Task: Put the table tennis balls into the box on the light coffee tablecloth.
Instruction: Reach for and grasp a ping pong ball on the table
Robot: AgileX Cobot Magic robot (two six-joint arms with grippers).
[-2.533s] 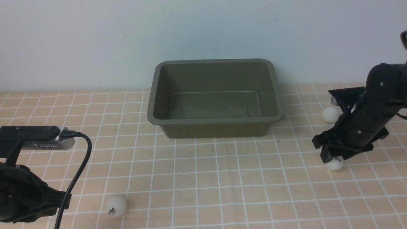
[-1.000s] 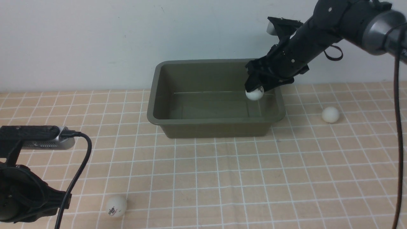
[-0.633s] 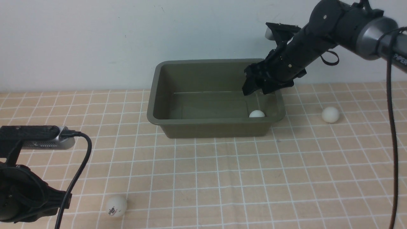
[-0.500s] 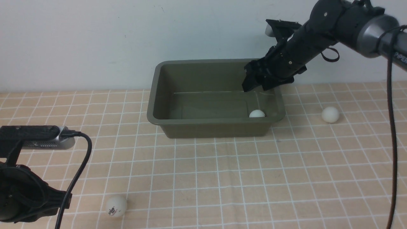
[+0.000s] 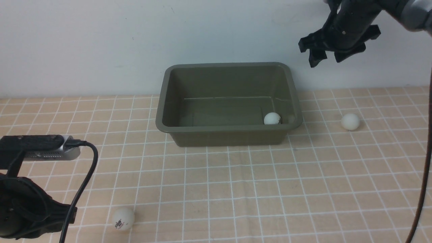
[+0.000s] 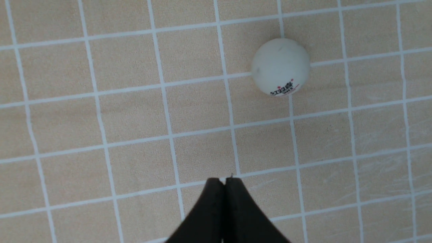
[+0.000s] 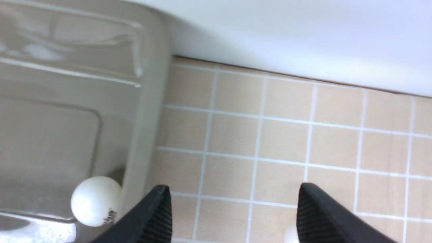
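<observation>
Tablecloth (image 5: 216,189) is covering the surface up to the wall, tan with a white grid. Box (image 5: 229,136) is sitting on it at 12 o'clock from the cloth's centre, backing onto the wall.

Right gripper (image 5: 325,60) (image 7: 234,192) is hanging high at 1 o'clock from the box. Front view is showing both its fingers, spread apart. Right wrist view is showing the jaws spread wide with nothing between them, over bare cloth just beside the box rim.

Left gripper (image 6: 224,180) is sitting low at 8 o'clock. Front view is not showing its tips. Left wrist view is showing the jaws pressed together, gripping nothing.

Boxed ball (image 5: 272,118) (image 7: 96,200) is lying on the box floor in the 4 o'clock corner, with right wrist view catching dark print on it.

Right ball (image 5: 350,122) is resting on the cloth at 3 o'clock from the box, apart from the rim.

Left ball (image 5: 123,219) (image 6: 280,66) is resting at 7 o'clock, near the left gripper but not touching it. Left wrist view is showing only this ball, with its red and dark logo.
</observation>
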